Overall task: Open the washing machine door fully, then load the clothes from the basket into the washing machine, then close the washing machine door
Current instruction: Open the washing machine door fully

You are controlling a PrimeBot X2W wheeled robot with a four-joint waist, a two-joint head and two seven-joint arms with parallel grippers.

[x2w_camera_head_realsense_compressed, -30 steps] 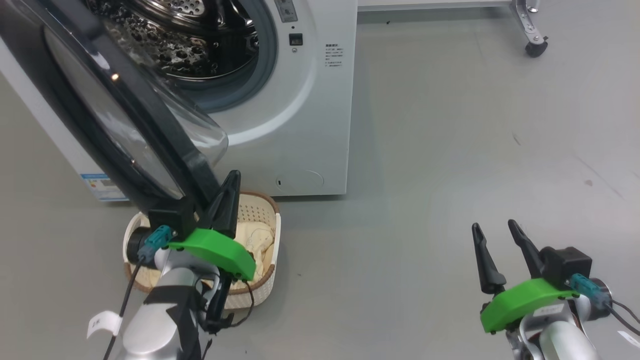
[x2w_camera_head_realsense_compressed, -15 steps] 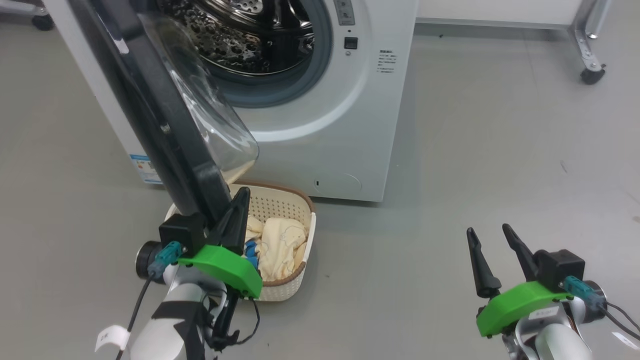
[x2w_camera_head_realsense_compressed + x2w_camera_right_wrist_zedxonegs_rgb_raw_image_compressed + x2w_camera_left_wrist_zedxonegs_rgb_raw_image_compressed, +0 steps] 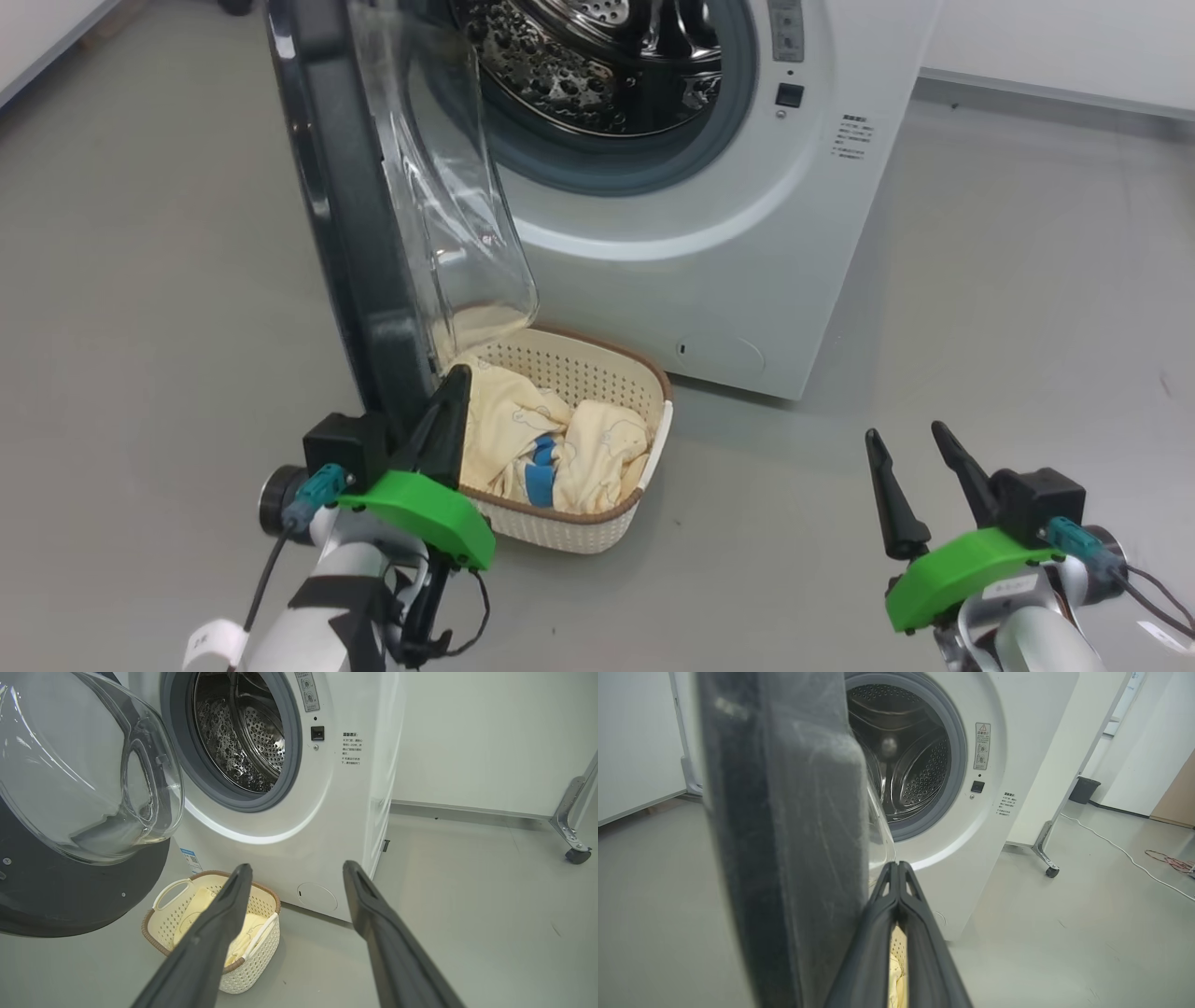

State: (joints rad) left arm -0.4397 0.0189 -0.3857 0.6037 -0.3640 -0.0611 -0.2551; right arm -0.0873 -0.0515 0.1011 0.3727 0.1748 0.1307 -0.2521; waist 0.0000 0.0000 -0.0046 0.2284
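White washing machine, its door edge-on and partly open, basket of clothes below it. Door's lower rim lies at ten o'clock, just beside the clenched, empty left jaws; released right jaws hang well apart.

place: test lab — bare grey floor | wheeled partition | loose cables | washing machine

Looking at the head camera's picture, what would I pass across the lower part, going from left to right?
left gripper → basket → right gripper
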